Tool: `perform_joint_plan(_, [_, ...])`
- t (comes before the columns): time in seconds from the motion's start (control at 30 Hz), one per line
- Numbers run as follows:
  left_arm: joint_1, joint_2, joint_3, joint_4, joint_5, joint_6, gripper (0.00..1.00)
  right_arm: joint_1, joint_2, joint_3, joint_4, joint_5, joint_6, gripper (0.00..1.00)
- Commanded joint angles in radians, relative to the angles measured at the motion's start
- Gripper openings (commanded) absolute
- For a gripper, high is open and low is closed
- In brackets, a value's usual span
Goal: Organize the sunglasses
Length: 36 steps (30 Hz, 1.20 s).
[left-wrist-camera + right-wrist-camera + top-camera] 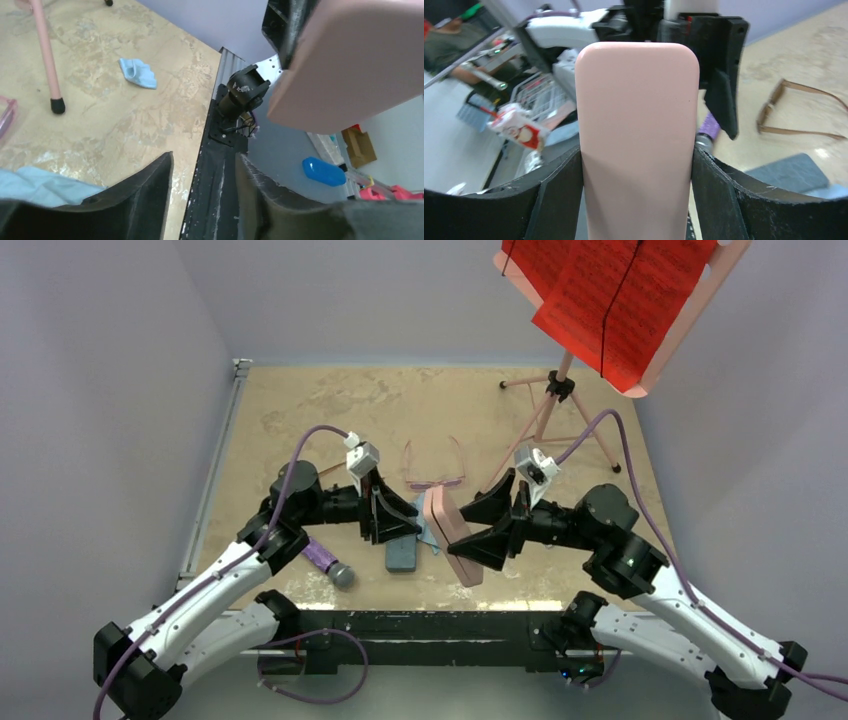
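Tan marbled tabletop (300, 410) seen from above: pink-purple sunglasses (435, 468) lie flat just beyond the pink case (445, 520). Left wrist: the left gripper (202, 167) has its jaws apart, empty. Right wrist: the right gripper (639, 165) clamps that case; brown sunglasses (796, 107) lie on the tabletop beyond.

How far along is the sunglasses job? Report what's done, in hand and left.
Done: nothing visible. The pink-purple sunglasses and the brown sunglasses both lie loose on the table.
In hand: the right tool clamps the pink case, raised, with the left tool open and empty beside it.
Left: both pairs need putting away. The blue-grey case lies on the table.
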Motion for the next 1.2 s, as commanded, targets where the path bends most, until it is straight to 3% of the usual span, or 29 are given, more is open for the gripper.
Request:
perform_joint_plan(0.0, [0.006, -0.07, 0.02, 0.024, -0.065, -0.134, 0.89, 0.001, 0.022, 0.038, -0.058, 0.245, -0.038, 0.0])
perform_joint_plan(0.03, [0.005, -0.087, 0.013, 0.05, -0.075, -0.148, 0.99, 0.0, 0.029, 0.035, -0.057, 0.269, -0.037, 0.0])
perform_joint_plan(0.2, [0.006, -0.165, -0.002, 0.213, -0.127, -0.236, 1.0, 0.001, 0.059, -0.007, 0.056, 0.329, 0.058, 0.0])
perform_joint_plan(0.4, [0.004, -0.052, 0.147, 0.103, -0.216, -0.249, 1.0, 0.001, 0.102, -0.008, 0.146, 0.283, 0.08, 0.0])
perform_joint_plan(0.53, [0.004, -0.01, 0.169, 0.1, -0.221, -0.257, 1.0, 0.001, 0.106, -0.016, 0.198, 0.283, 0.104, 0.0])
perform_joint_plan(1.1, [0.003, 0.107, 0.142, 0.461, 0.053, -0.435, 1.0, 0.0, 0.142, -0.006, 0.323, 0.191, 0.111, 0.0])
perform_joint_plan(1.17, [0.002, 0.118, 0.143, 0.465, 0.054, -0.44, 0.94, 0.001, 0.138, -0.013, 0.347, 0.166, 0.117, 0.0])
